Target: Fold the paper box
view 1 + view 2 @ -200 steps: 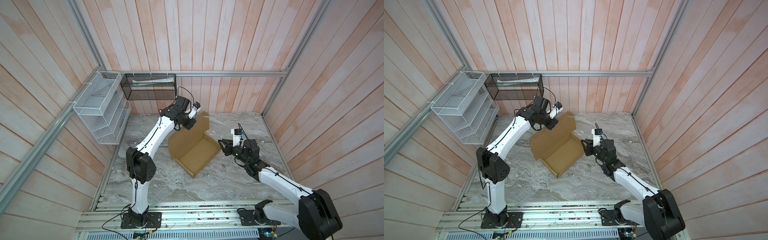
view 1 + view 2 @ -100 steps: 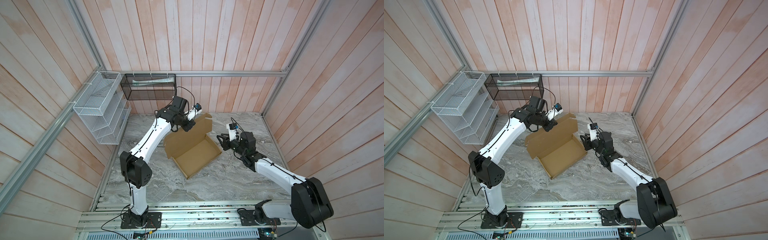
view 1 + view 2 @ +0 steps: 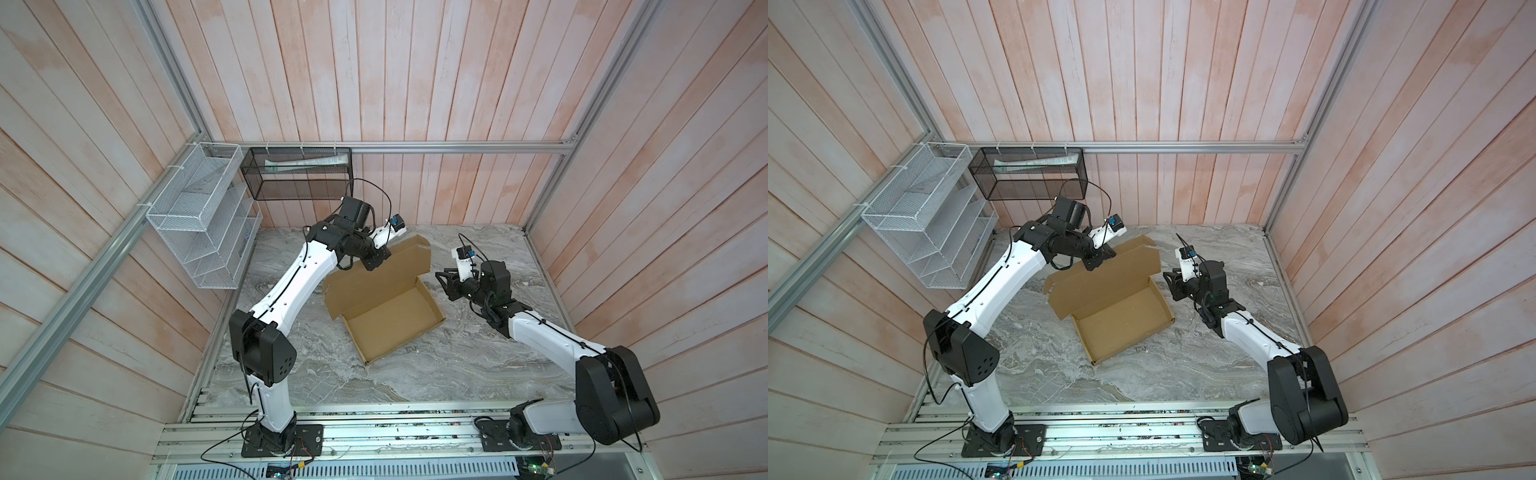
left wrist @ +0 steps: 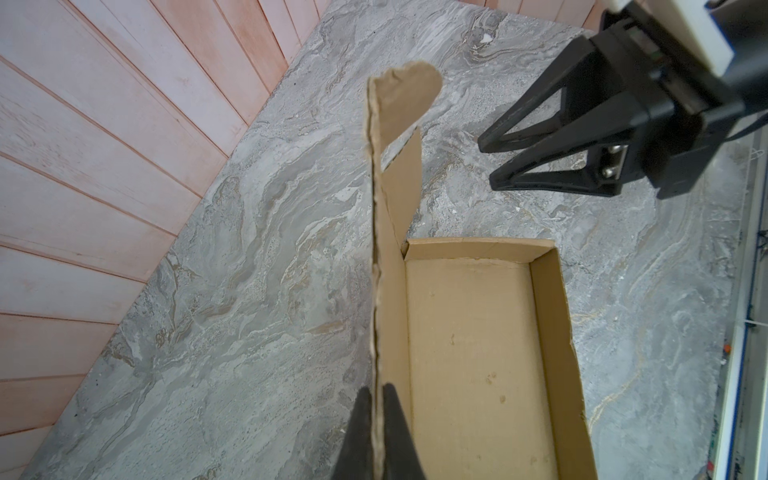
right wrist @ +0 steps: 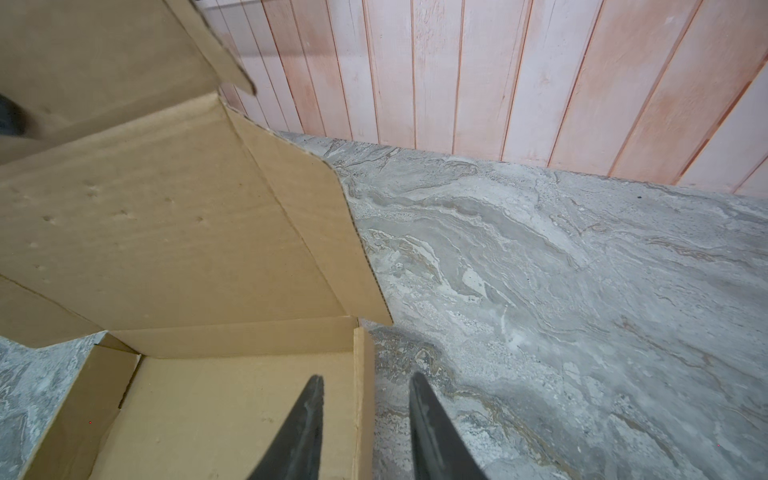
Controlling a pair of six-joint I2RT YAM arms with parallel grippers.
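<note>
Two arms on it. Paper box (image 3: pixel 395 324) sits mid marble tabletop (image 3: pixel 415 374), turned clockwise in the last second. Right gripper (image 5: pixel 366 376), part open and empty, has moved up beside it. Left gripper (image 4: pixel 376 392) pinches the lid (image 3: pixel 374 282) edge. Lid now steeper, so closing fold likely next.
</note>
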